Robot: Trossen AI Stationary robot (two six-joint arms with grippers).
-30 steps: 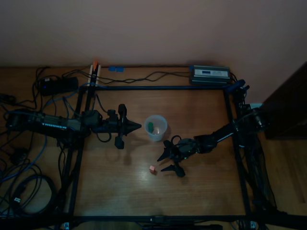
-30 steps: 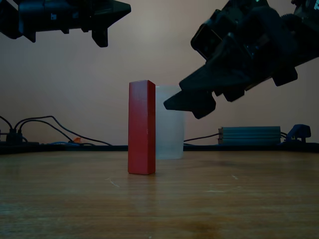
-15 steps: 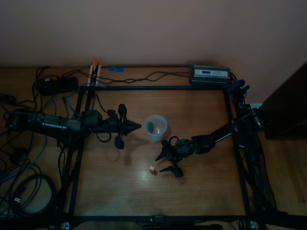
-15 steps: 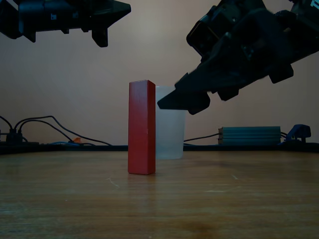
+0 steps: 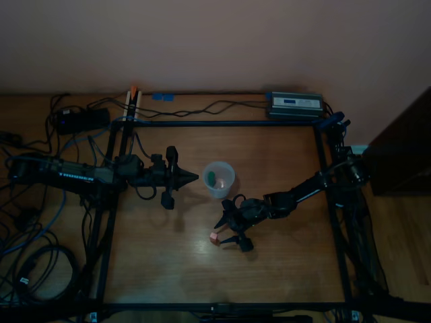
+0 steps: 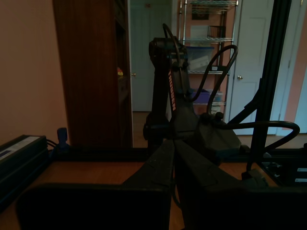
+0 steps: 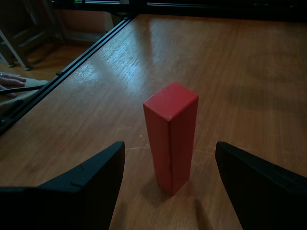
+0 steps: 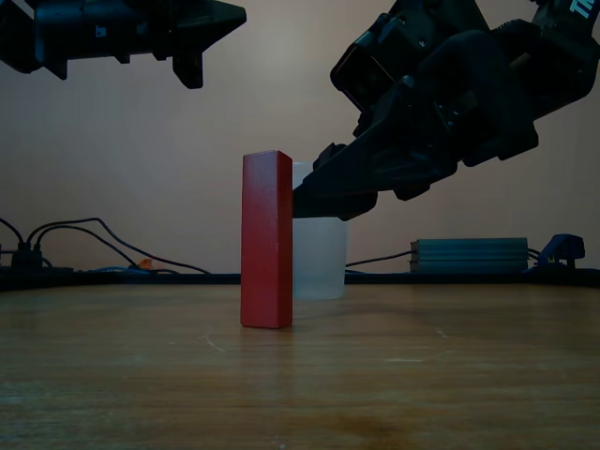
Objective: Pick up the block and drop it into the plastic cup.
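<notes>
Two black robot arms reach over a wooden table point(image 5: 283, 269) edged by a black metal frame point(image 5: 222, 123). One red block point(image 7: 171, 135) stands upright on the wood, its long axis vertical, a tall square-sided post resting on its small end (from above only its pinkish top face shows). One translucent plastic cup point(image 5: 219, 179) stands upright just behind the block in the exterior view, near it but apart in the top view, with one small green piece point(image 5: 211, 178) inside.

The right gripper point(image 5: 228, 232) is spread wide with nothing in it; in its wrist view the two dark fingers point(image 7: 86, 179) sit on either side of the block without touching it. In the exterior view it hangs above the table at the block's upper half, coming from that view's right.

The left gripper point(image 5: 194, 177) hangs above the table beside the cup on the top view's left, its jaws pressed together to a point and holding nothing.

Writing runs along both arms, but it is too small and dim to read.
</notes>
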